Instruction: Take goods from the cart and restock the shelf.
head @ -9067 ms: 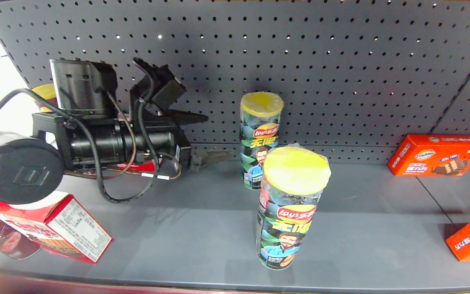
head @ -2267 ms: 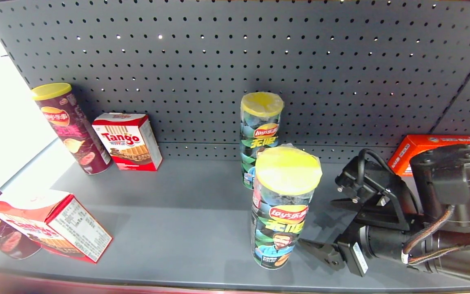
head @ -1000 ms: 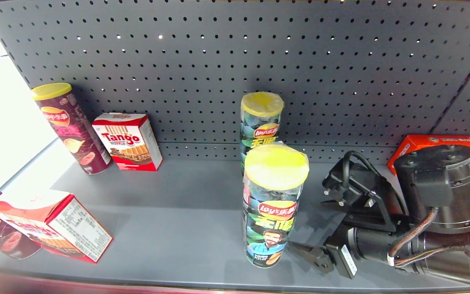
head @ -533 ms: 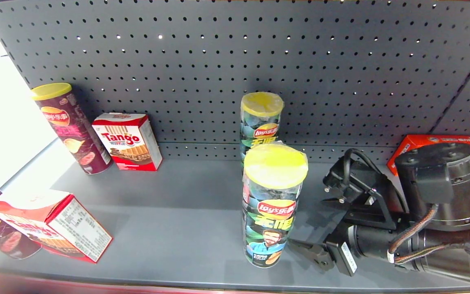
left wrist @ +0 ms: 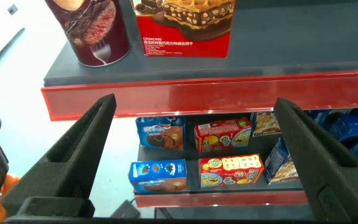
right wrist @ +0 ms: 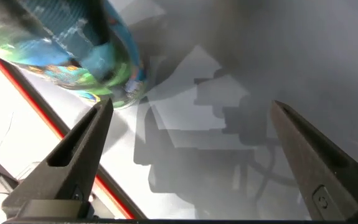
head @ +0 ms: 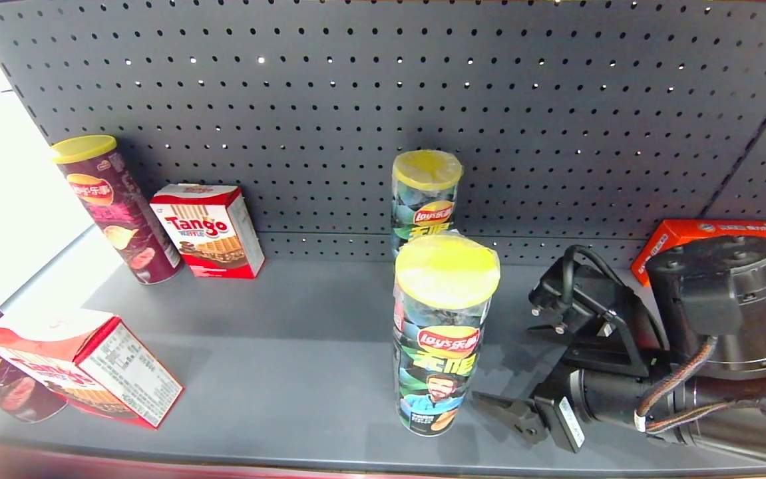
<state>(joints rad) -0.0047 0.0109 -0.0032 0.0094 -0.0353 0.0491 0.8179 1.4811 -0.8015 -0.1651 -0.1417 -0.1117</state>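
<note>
On the grey shelf, toward its front edge: front chip can, upright, long axis vertical, yellow lid up, with a second like can right behind it by the pegboard. Right gripper is just beside the front can's right side, level with its lower half, jaws wide apart and empty; contact with the can cannot be told. Left gripper, jaws likewise spread and empty, hangs beyond the shelf's front lip, well apart. Right arm is nearer.

Grey pegboard at rear; snack pkgs on lower tier; pale floor.
</note>
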